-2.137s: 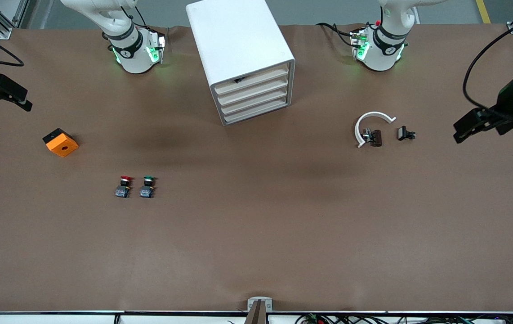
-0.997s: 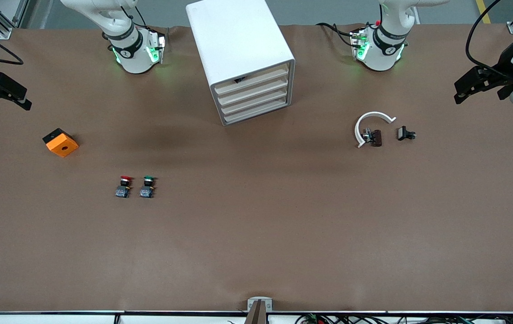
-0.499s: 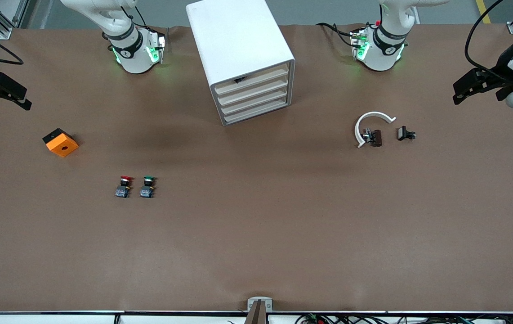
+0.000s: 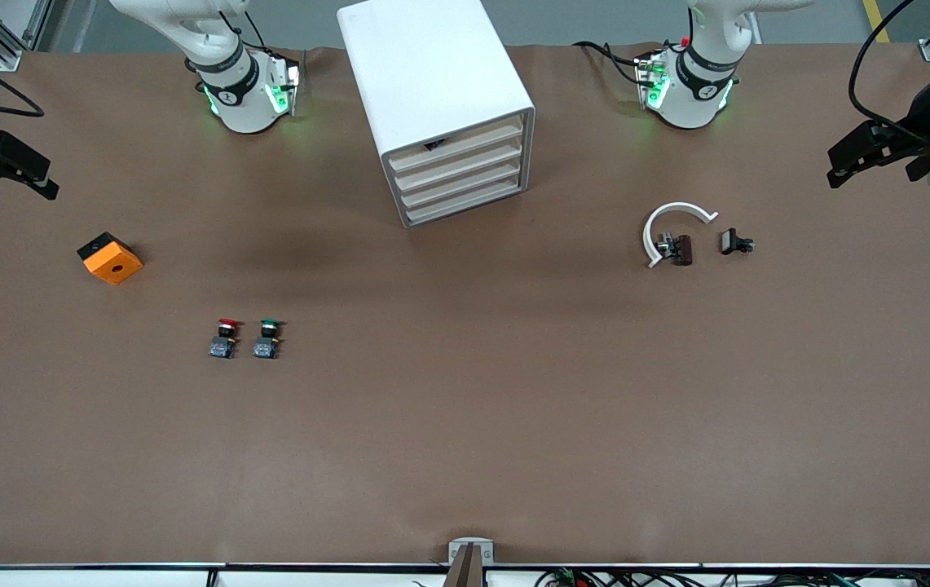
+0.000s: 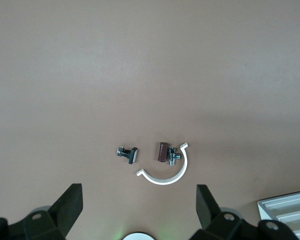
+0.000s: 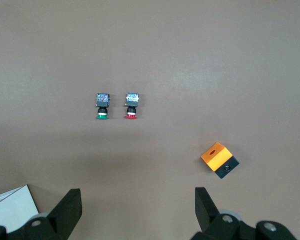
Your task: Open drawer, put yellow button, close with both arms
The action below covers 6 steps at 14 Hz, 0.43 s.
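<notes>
The white cabinet [image 4: 432,81] stands between the two arm bases, its four cream drawer fronts facing the front camera. The drawer [image 4: 458,144], the highest one, sits pushed in, with a small dark shape in the slit above it. The yellow button is in view toward the right arm's end. My left gripper [image 4: 839,163] hangs open and holding nothing over the left arm's end of the table. In the left wrist view the left gripper [image 5: 139,197] is wide apart above the table. My right gripper [image 4: 42,179] waits open over the right arm's end; the right gripper [image 6: 137,197] is empty too.
A red-capped button [image 4: 225,336] and a green-capped button [image 4: 269,336] stand side by side toward the right arm's end. The yellow button [image 4: 110,258] lies beside them. A white curved clip [image 4: 676,222], a brown piece [image 4: 682,249] and a small black part [image 4: 735,242] lie toward the left arm's end.
The left gripper has drawn back toward the arm bases at its end of the table and has barely shifted in the last second. The right arm has not moved.
</notes>
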Available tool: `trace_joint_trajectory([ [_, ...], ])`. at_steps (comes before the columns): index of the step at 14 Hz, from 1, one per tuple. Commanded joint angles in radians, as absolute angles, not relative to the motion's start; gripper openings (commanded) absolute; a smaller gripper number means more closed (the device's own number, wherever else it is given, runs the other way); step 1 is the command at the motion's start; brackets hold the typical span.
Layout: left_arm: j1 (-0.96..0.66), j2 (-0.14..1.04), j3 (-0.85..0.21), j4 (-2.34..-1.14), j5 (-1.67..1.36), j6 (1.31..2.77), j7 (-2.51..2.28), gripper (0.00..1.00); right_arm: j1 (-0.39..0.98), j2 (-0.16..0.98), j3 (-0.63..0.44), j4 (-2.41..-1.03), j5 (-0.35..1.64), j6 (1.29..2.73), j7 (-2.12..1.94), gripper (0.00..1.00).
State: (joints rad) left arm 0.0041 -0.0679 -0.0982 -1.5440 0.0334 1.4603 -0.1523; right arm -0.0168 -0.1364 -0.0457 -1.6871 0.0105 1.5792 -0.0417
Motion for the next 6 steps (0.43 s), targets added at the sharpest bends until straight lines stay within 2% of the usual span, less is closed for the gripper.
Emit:
trace_joint_trajectory([
  [1, 0.002, -0.064, -0.086, -1.523, 0.018, 1.447, -0.127, 1.00, -0.011, -0.166, -0.048, -1.709, 0.017, 1.582, -0.032, 1.00],
  [6, -0.002, -0.055, -0.086, -1.508, 0.026, 1.445, -0.133, 1.00, -0.014, -0.166, -0.051, -1.709, 0.017, 1.580, -0.032, 1.00],
])
